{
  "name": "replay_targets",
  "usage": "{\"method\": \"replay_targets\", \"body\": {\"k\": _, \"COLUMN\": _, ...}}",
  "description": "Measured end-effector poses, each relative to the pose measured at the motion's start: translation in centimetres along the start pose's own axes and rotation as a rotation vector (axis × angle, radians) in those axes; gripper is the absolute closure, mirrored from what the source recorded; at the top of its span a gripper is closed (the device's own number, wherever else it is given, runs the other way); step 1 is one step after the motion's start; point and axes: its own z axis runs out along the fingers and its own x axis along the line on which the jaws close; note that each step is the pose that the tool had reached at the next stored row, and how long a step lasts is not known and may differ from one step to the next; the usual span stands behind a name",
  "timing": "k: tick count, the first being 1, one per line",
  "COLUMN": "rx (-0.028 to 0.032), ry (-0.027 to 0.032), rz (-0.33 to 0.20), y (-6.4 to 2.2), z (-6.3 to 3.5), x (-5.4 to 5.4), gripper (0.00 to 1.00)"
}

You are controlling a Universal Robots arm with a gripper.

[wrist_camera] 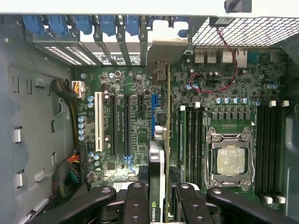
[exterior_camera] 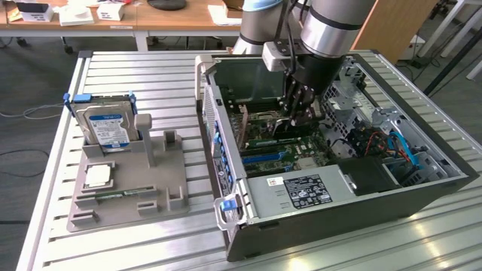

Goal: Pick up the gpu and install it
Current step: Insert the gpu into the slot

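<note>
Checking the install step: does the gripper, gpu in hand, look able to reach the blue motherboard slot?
Probably yes: the gripper holds the gpu inside the open case, and nothing stands between it and the blue slot.

Arm (exterior_camera: 331, 28) angled down, wrist vertical, gripper (exterior_camera: 296, 116) pointing straight down, fingers (wrist_camera: 135, 200) clamped partway closed

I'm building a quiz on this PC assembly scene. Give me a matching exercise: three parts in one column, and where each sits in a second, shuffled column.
1. gpu
2. hard drive
3. power supply

A. upright in the grey holder, outside the case
B. inside the case, labelled face showing
C. edge-on in the gripper, over the motherboard

Pairs: 1-C, 2-A, 3-B
</note>
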Motion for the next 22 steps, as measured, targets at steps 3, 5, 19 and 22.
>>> {"method": "replay_targets", "body": {"k": 3, "rx": 0.0001, "ry": -0.0002, "rz": 0.0, "y": 0.0, "z": 0.08, "x": 0.0, "gripper": 0.73}}
{"method": "replay_targets", "body": {"k": 5, "rx": 0.0001, "ry": -0.0001, "rz": 0.0, "y": 0.0, "z": 0.36, "x": 0.0, "gripper": 0.73}}
{"method": "replay_targets", "body": {"k": 19, "rx": 0.0009, "ry": -0.0003, "rz": 0.0, "y": 0.24, "z": 1.26, "x": 0.0, "gripper": 0.73}}
{"method": "replay_targets", "body": {"k": 22, "rx": 0.0008, "ry": -0.0001, "rz": 0.0, "y": 0.26, "z": 1.32, "x": 0.1, "gripper": 0.73}}
